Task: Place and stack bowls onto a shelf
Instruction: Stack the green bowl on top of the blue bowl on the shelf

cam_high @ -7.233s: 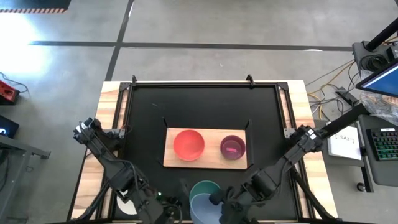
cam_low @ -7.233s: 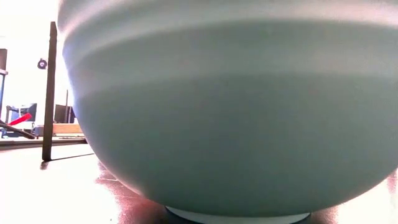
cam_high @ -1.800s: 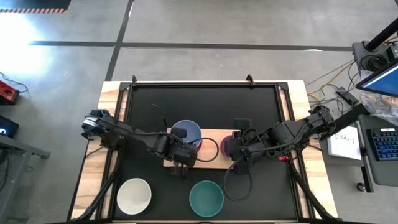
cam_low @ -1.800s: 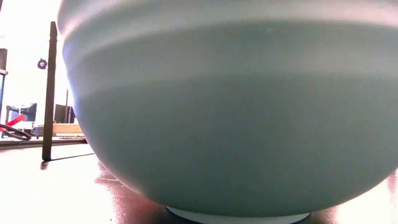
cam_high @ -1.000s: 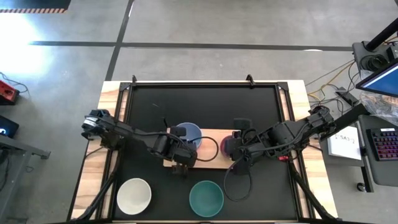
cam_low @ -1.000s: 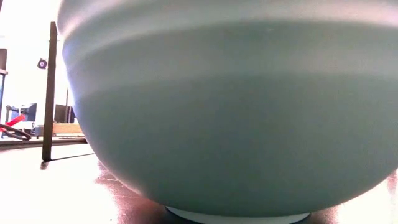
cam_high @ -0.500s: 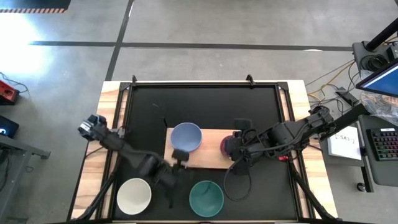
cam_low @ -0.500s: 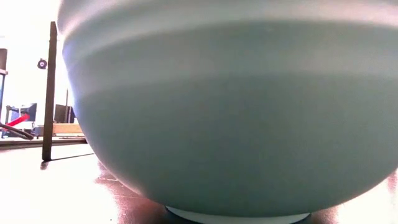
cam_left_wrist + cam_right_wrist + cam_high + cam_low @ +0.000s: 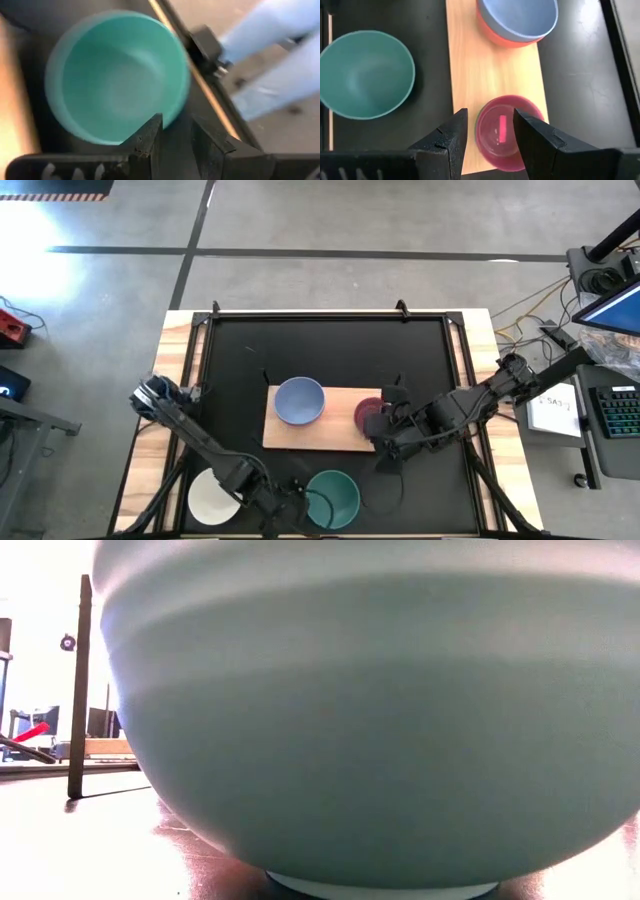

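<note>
Teal is the colour to go for next: the teal bowl (image 9: 332, 497) sits on the black tabletop (image 9: 240, 355) at about six o'clock from the shelf (image 9: 340, 428), with the white bowl (image 9: 214, 495) to its nine o'clock. The left gripper (image 9: 175, 137) hangs at the teal bowl's rim, its fingers a narrow gap apart and holding nothing. To do this step well, I would judge that one finger should drop inside the wall and the other outside, square to the rim, before closing, since a skewed pinch could tip the bowl. On the shelf, the grey-blue bowl (image 9: 299, 400) is nested in the red bowl (image 9: 495, 39) at the nine o'clock end, and the magenta bowl (image 9: 506, 131) stands at the three o'clock end. The right gripper (image 9: 490, 137) hovers just above the magenta bowl, jaws wide and empty. The teal bowl likely belongs on the grey-blue one, lowered level.
</note>
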Robot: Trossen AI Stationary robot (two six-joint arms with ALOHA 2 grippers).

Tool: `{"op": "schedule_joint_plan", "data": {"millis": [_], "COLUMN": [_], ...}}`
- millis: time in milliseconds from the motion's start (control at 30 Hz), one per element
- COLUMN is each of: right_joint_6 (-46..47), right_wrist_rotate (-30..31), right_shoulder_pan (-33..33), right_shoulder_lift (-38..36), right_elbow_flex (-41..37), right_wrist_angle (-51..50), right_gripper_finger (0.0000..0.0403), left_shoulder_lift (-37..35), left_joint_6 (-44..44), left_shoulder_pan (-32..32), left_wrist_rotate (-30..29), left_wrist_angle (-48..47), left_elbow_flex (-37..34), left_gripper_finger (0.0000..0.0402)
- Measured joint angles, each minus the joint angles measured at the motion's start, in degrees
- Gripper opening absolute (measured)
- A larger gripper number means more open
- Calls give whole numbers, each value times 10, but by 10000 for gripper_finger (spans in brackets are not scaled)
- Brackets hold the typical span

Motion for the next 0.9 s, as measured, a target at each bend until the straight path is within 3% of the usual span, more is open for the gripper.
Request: {"op": "schedule_joint_plan", "data": {"millis": [167, 567, 667, 900], "right_joint_6": [16, 16, 16, 16], "right_wrist_rotate": [-1, -1, -1, -1], "right_shoulder_pan": [13, 15, 15, 16], "right_shoulder_lift": [-2, -4, -4, -4], "right_elbow_flex": [-9, -12, -12, -15], "right_wrist_angle": [-1, 0, 0, 0], "right_gripper_finger": [148, 148, 148, 148], "left_shoulder_lift": [40, 53, 61, 91], "left_joint_6": [17, 146, 160, 160], "left_shoulder_pan": [0, 10, 15, 26], "left_wrist_rotate": [82, 76, 48, 46], "left_wrist_angle": [5, 44, 57, 80], "left_elbow_flex": [0, 0, 0, 0], "left_gripper_finger": [91, 163, 166, 156]}}
